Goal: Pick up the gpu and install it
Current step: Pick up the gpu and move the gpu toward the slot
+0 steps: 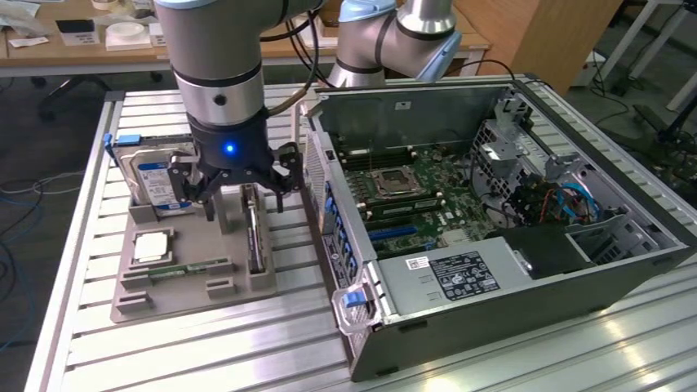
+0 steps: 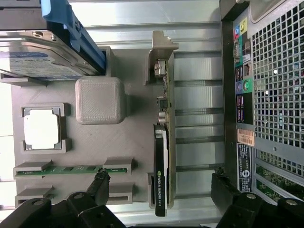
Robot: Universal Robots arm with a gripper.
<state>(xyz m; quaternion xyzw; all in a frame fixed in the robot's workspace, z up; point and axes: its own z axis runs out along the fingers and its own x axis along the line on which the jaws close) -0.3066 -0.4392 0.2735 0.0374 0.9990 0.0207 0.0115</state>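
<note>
The gpu point(image 1: 255, 238) stands on its long edge in a slot of the grey holder tray point(image 1: 196, 290), a thin dark card with a black cooler face. In the wrist view the gpu point(image 2: 162, 156) runs lengthwise, its silver end bracket at the far end. My gripper point(image 1: 245, 204) hangs just above the card, open, one finger on each side of it and not touching. The wrist view shows the gripper point(image 2: 160, 183) with its fingertips point(image 2: 99, 183) wide apart astride the card's near end. The open computer case point(image 1: 490, 204) lies beside the tray, motherboard exposed.
On the tray also sit a silver hard drive point(image 1: 153, 175) in a blue bracket, a processor chip point(image 1: 153, 245), a green memory stick point(image 1: 191, 267) and a grey block point(image 2: 99, 100). The case's rear panel point(image 2: 266, 95) stands close beside the card. A second arm point(image 1: 392, 41) stands behind.
</note>
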